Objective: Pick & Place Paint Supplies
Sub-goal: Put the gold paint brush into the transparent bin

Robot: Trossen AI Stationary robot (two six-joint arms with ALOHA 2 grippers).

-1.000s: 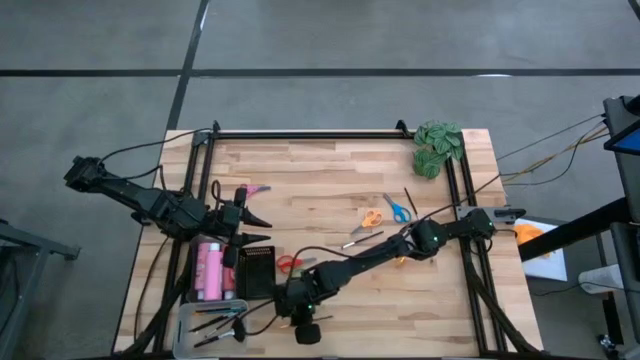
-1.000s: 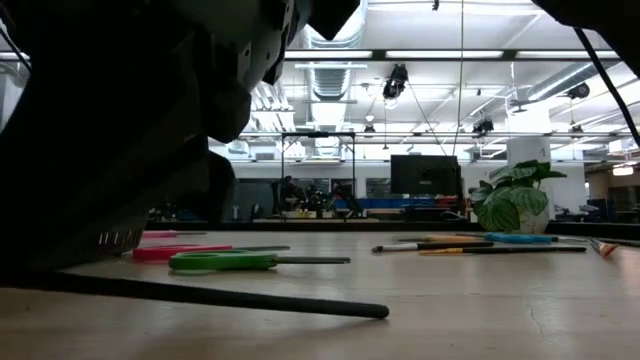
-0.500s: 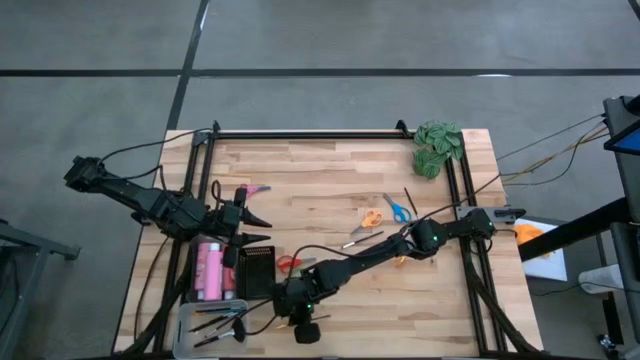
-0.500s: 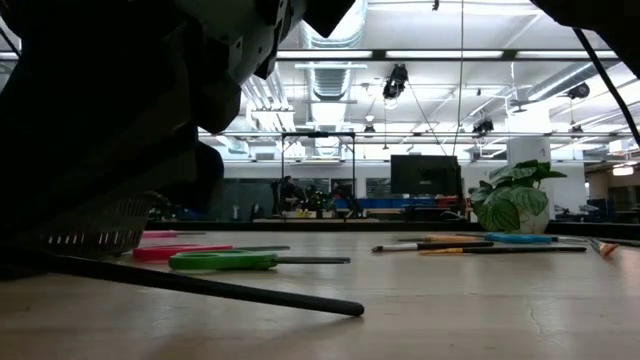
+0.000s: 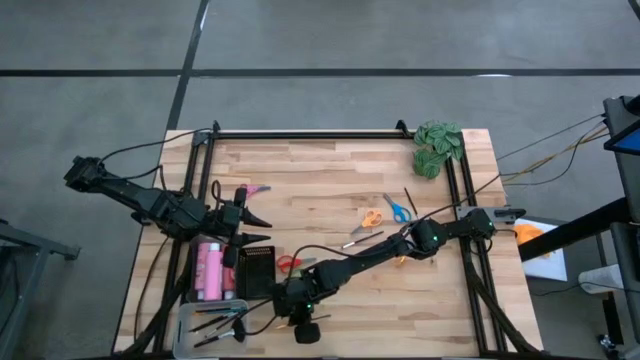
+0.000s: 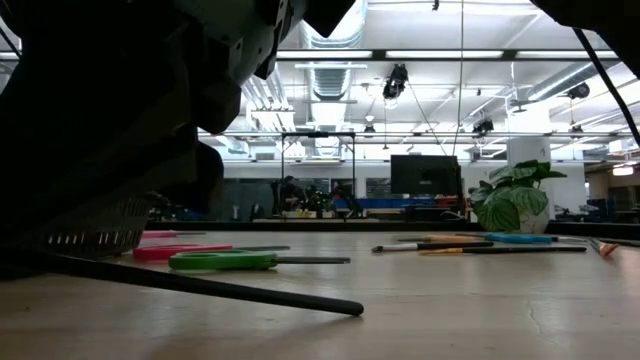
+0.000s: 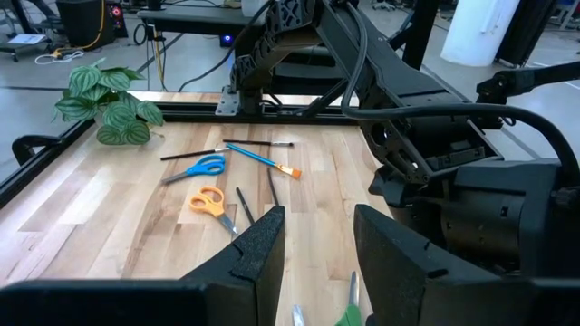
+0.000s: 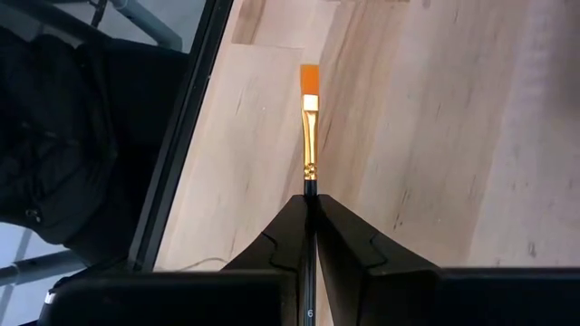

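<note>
The right end effector (image 8: 310, 210) is clamped shut on a brush (image 8: 310, 136) with an orange tip, held over the table (image 5: 330, 160) near its front edge, beside a grey tray (image 5: 190, 318) of dark brushes. The left end effector (image 7: 313, 237), jaws partly apart and holding nothing, waits at the left side. Three scissors show in the left wrist view, blue (image 7: 201, 167), orange and green; the low view adds red (image 6: 180, 251). Pink bottles lie by a black basket (image 5: 256, 270). No writing reads clearly.

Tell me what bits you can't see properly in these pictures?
- High view: right gripper too small; its brush can't be made out.
- Low view: dark arm covers the mesh basket.
- Right wrist view: brush handle hidden between the fingers.
- Left wrist view: green scissors cut off by the edge.
</note>
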